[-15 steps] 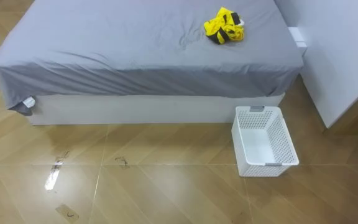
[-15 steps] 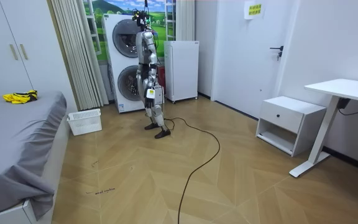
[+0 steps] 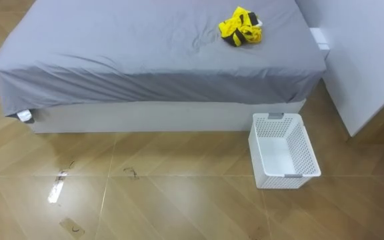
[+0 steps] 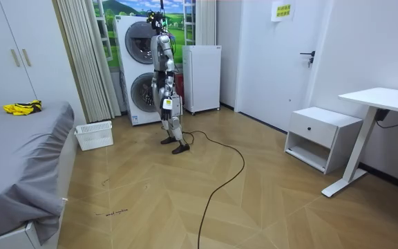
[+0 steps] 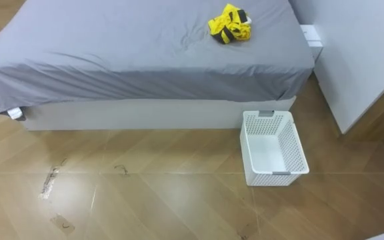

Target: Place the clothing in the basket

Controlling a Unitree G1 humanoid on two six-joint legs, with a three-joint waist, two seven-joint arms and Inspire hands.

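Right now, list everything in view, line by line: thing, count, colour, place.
Clothes: one bundle, yellow and black, on the bed near its far right corner.
Bed: one, grey sheet over a white base, ahead of the robot.
Basket: one, white, perforated, empty, on the floor by the bed's right corner.
Washers: two, white, stacked, behind the robot.
Cabinet: one, white, beside the washers.
Curtain: one, pale, on the washers' other side.
Door: one, white, shut.
Nightstand: one, white, beside the desk.
Desk: one, white, at the room view's right.
Left robot hand: one, silver, hanging at the hip.
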